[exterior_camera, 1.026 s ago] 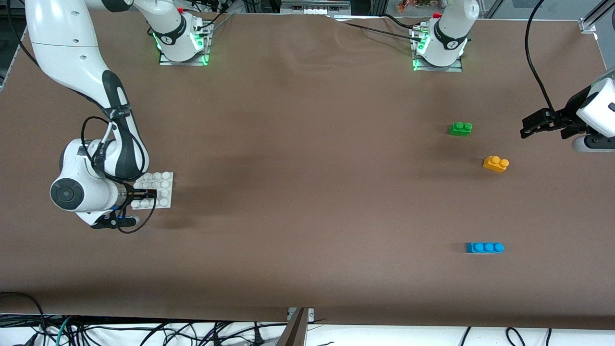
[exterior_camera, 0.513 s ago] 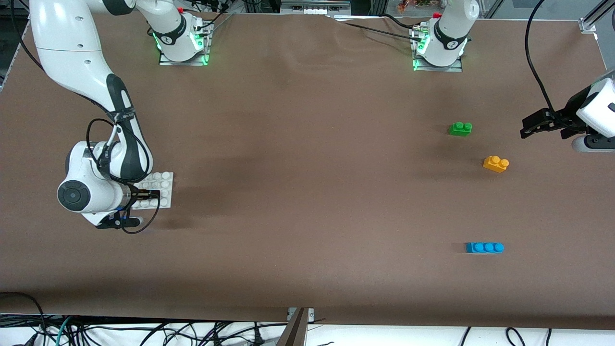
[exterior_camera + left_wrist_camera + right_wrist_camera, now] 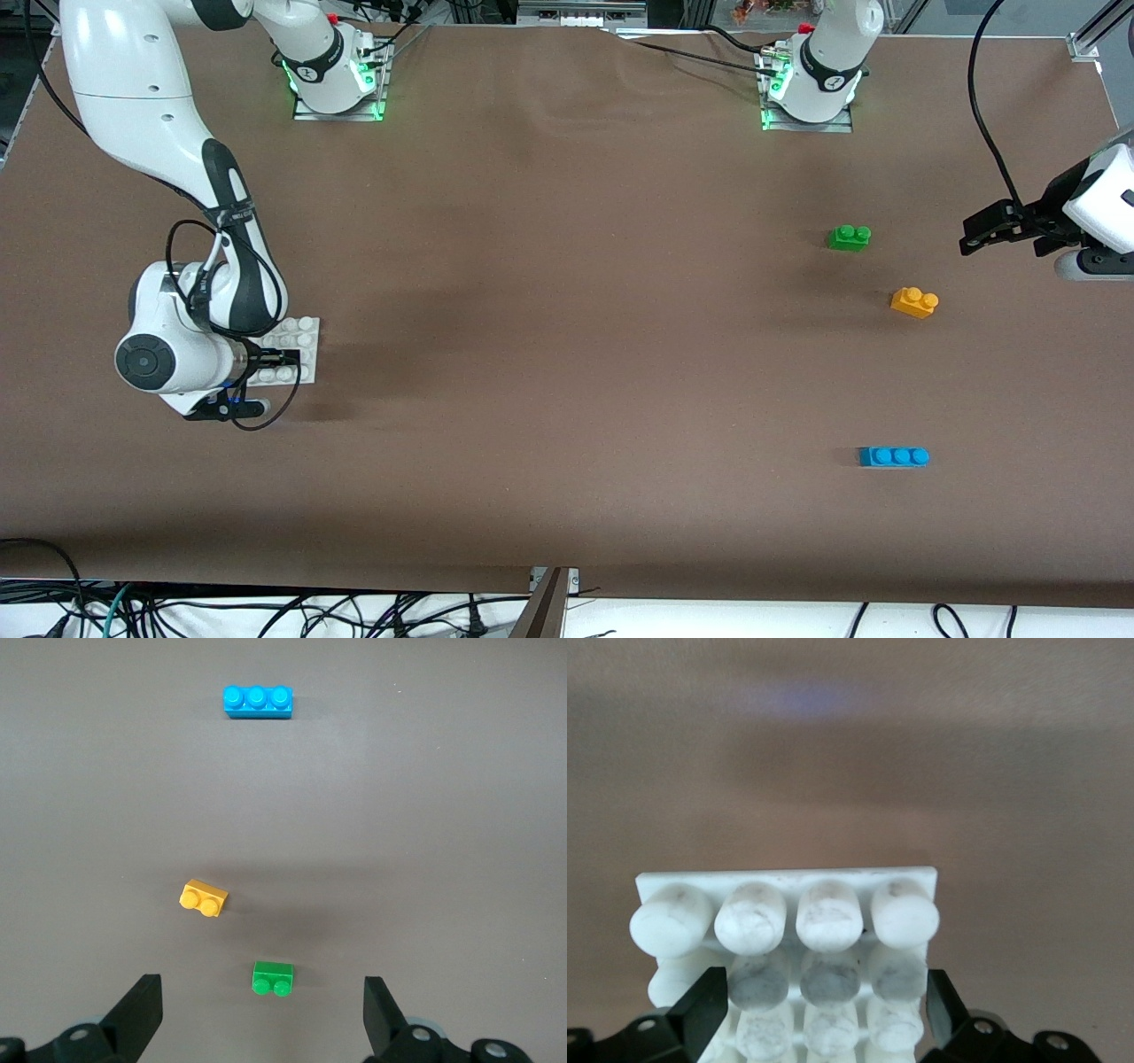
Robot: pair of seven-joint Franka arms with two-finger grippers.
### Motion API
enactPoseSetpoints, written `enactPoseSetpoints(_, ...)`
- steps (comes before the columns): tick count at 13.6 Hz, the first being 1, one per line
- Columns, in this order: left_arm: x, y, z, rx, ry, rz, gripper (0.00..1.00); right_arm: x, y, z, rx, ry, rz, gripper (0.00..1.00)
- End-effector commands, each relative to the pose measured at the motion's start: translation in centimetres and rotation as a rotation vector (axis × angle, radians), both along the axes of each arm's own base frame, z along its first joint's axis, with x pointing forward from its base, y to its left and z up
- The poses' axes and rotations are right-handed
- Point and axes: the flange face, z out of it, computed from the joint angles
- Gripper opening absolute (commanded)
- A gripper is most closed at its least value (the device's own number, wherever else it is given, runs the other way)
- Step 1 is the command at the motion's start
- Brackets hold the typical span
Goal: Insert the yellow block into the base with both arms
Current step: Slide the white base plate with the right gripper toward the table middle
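Note:
The yellow block (image 3: 914,302) lies on the table toward the left arm's end, also in the left wrist view (image 3: 204,897). The white studded base (image 3: 299,335) lies flat toward the right arm's end. My right gripper (image 3: 288,359) is open and low over the base's nearer rows. In the right wrist view its fingers (image 3: 704,1005) stand on either side of the base's (image 3: 788,877) studs, with the gripper (image 3: 824,1010) holding nothing. My left gripper (image 3: 974,232) is open and empty and waits over the left arm's end of the table, also in its own view (image 3: 262,1019).
A green two-stud brick (image 3: 850,237) lies farther from the front camera than the yellow block. A blue three-stud brick (image 3: 894,456) lies nearer. Both show in the left wrist view: green (image 3: 272,977), blue (image 3: 258,701). The brown table (image 3: 567,354) spreads between base and bricks.
My right arm has shifted a little toward the left arm's end, bringing its open gripper farther over the base. The left arm and the bricks have not moved.

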Motion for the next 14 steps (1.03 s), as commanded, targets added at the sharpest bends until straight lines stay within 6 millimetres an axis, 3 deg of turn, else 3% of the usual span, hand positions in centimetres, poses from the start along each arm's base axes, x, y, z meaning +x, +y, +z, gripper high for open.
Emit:
enactPoseSetpoints(1, 0.1, 0.3, 0.4, -0.018, -0.01, -0.016, 1.0, -0.4, 0.4, -1.5, -0.001, 0.009, -0.015, 0.99)
enactPoseSetpoints(3, 0.1, 0.3, 0.4, -0.018, -0.01, -0.016, 1.0, -0.3, 1.1, -1.6, 0.004, 0.004, -0.012, 0.99)
enactPoseSetpoints(6, 0.2, 0.2, 0.3, -0.018, -0.008, -0.017, 1.0, -0.3, 3.7, -1.8, 0.074, -0.001, -0.038, 0.99)
enactPoseSetpoints(10, 0.2, 0.3, 0.3, -0.018, -0.008, -0.016, 1.0, -0.5, 8.8, -2.9, 0.056, -0.034, -0.069, 0.99)
enactPoseSetpoints(14, 0.2, 0.3, 0.3, -0.018, -0.008, -0.016, 1.0, -1.4, 16.4, -4.1, 0.041, -0.082, -0.065, 0.99)
